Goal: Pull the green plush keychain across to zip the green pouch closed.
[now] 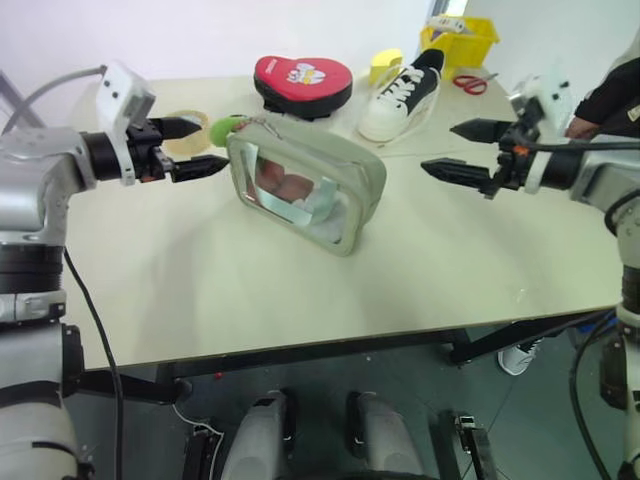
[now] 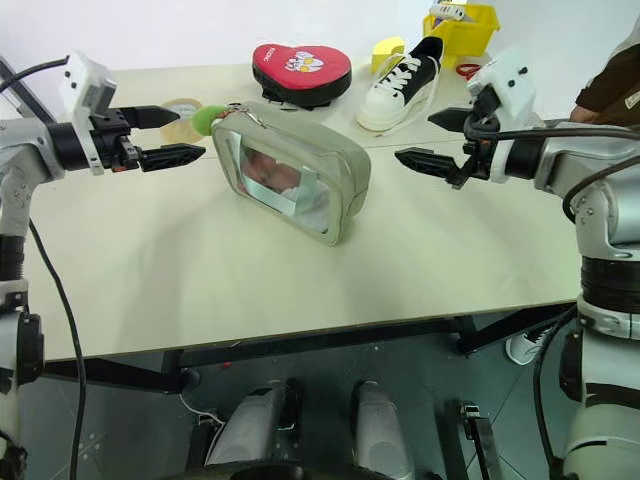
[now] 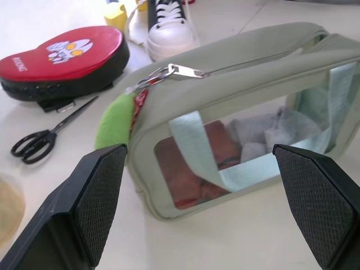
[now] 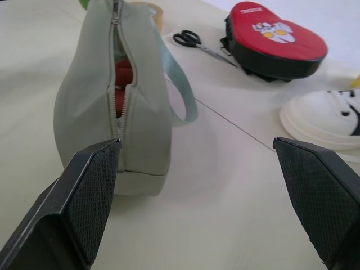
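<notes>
The table (image 1: 250,300) is carrying the pouch (image 1: 345,165) near its middle, standing on its narrow base with the clear window facing the robot. Its long axis is running across the table from the robot's left, farther back, to its right, nearer the front. The zipper is lying along the top edge on that same line. In the right wrist view the zip is gaping along the top, with red contents showing through the slot, so the closing is not yet done.

The left gripper (image 1: 197,146) is hovering just beside the pouch's left end, fingers spread wide and holding nothing. The right gripper (image 1: 462,150) is hanging off the pouch's right end, clearly farther away, its fingers likewise spread and empty. Both are pointing inward at the pouch from opposite ends.

The keychain (image 1: 224,128) is sitting at the pouch's upper left corner, hanging from the metal pull (image 3: 183,71), right next to the left fingertips and between them in height. In the left wrist view it is lying close to the inside of one pad.

By my reading the left arm is the nearer one for the grasp, and the pull must travel rightward along the zipper line, toward the right gripper, which looks placed to steady the far end.
</notes>
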Action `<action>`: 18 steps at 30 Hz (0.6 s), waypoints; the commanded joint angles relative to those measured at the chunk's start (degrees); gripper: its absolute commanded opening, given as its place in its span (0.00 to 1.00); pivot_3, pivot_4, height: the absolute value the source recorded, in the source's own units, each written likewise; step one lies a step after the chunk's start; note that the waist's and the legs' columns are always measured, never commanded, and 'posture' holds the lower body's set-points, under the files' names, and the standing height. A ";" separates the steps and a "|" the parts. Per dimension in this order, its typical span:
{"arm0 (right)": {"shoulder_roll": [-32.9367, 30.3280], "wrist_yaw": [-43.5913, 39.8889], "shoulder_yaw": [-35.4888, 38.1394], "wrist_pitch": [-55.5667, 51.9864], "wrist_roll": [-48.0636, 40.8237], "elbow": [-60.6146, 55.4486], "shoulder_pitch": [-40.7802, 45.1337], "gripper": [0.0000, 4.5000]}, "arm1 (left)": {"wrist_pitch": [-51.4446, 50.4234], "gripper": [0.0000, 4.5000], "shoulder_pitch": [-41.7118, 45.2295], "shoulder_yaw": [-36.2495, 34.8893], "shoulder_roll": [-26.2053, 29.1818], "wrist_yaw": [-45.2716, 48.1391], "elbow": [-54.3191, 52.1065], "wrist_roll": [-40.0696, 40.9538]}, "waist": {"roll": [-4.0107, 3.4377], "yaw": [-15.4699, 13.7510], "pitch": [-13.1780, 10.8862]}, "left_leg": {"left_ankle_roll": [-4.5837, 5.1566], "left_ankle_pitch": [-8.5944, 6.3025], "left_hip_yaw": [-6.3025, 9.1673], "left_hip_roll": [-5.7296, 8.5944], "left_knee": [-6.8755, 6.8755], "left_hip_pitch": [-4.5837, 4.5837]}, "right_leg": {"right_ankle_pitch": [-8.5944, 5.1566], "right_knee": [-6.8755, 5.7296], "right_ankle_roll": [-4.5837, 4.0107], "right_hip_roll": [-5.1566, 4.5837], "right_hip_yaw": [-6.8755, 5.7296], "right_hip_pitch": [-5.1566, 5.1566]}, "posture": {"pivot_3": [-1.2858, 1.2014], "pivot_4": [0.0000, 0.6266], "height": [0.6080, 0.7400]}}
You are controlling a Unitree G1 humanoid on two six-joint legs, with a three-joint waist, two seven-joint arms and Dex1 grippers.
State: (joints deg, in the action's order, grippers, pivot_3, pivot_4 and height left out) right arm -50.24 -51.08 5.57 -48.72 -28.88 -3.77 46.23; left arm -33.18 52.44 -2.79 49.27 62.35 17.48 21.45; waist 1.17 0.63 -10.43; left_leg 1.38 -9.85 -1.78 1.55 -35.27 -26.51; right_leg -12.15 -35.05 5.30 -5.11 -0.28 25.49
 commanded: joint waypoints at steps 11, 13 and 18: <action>3.82 2.36 -0.19 -2.13 -2.84 -5.38 3.54 1.00 | -2.17 0.99 -0.09 -2.28 2.50 1.66 -5.00 1.10 | 0.00 0.46 0.00 | -0.03 -0.02 -0.03 -0.01 0.00 0.03 | 0.01 -0.05 0.00 -0.02 0.02 0.02 | 0.52 0.24 1.00; 5.92 2.72 -1.01 -3.31 -3.86 -5.91 5.04 1.00 | -4.14 0.99 -0.64 -2.92 2.59 1.86 -7.69 2.79 | 0.00 0.38 0.00 | 0.01 0.00 -0.03 -0.02 0.01 0.03 | 0.01 -0.08 0.00 -0.01 0.02 0.04 | 0.52 0.24 1.00; 11.79 5.46 -5.83 -3.36 -1.70 -4.35 8.97 1.00 | -8.07 0.99 -2.17 -3.72 4.52 1.76 -12.82 4.57 | 0.00 0.41 0.00 | -0.02 -0.02 -0.03 -0.02 -0.02 0.03 | 0.01 -0.08 0.00 -0.01 0.02 0.02 | 0.52 0.24 1.00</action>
State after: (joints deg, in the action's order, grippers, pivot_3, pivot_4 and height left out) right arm -38.95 -46.78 -0.17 -52.47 -31.39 -7.99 52.69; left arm -40.15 50.05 -4.30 52.14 63.62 7.43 24.66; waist 1.17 1.04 -10.43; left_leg 1.33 -9.90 -1.81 1.53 -35.29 -26.47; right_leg -12.15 -35.13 5.30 -5.12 -0.26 25.50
